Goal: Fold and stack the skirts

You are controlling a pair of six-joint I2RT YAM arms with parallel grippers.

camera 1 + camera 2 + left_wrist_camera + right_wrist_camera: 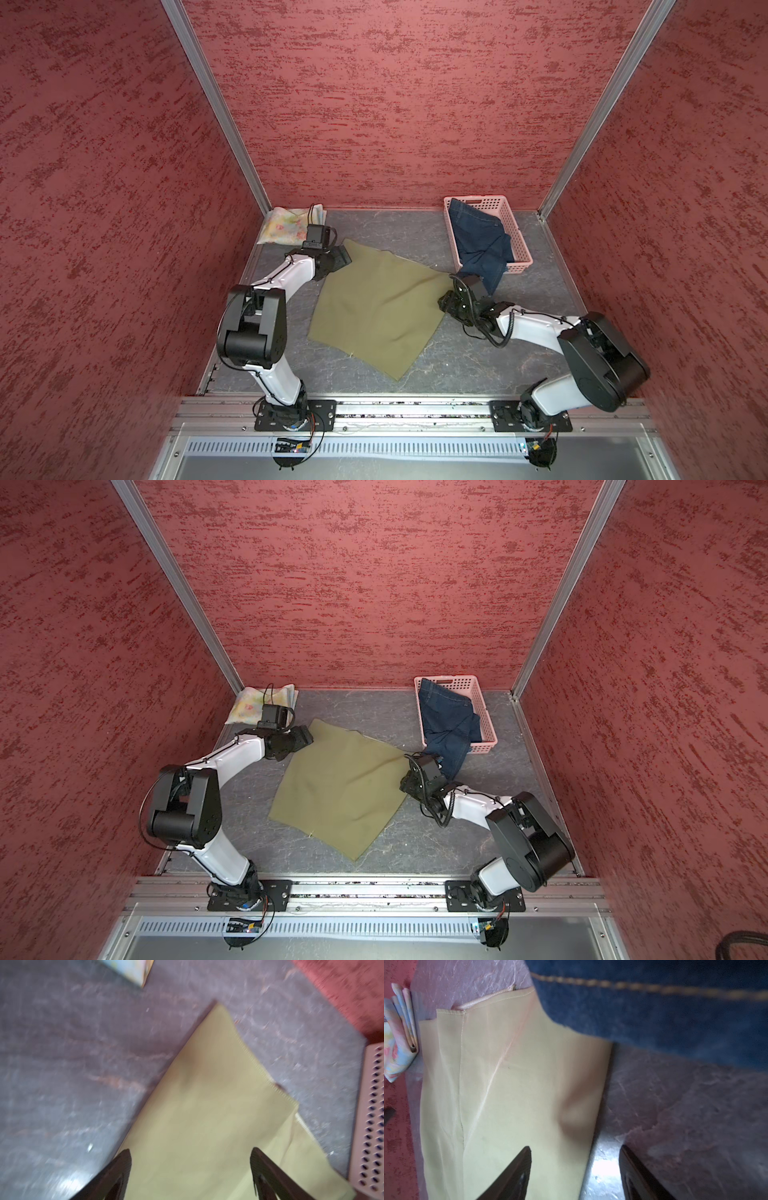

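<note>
Lying spread flat in the middle of the table (399,232), the olive-green skirt (378,307) is turned cornerwise in both top views, probably so that each arm can reach an edge for the fold. The floral skirt (286,226) sits folded in the far left corner, likely as the base of the stack. The denim skirt (478,241) waits unfolded, half in the pink basket (521,257) with its loose end hanging over the near rim. The left arm stands with a raised elbow and the forearm stretched forward, which puts the left gripper (344,254) at the green skirt's far corner. The right arm is bent low and reaches inward, with the right gripper (444,304) at the skirt's right corner, just beside the hanging denim.

The left wrist view is blurred. Its two fingers (124,1159) stand wide apart above the green cloth with nothing between them, so this gripper is open and holds nothing.

The right wrist view shows fingers (519,1163) apart as well. They straddle the skirt's side edge, one over the cloth and one over bare table, and nothing is pinched. This looks like lining up for a grasp. Denim crosses in front of the green skirt's far corner, but contact cannot be judged.
</note>
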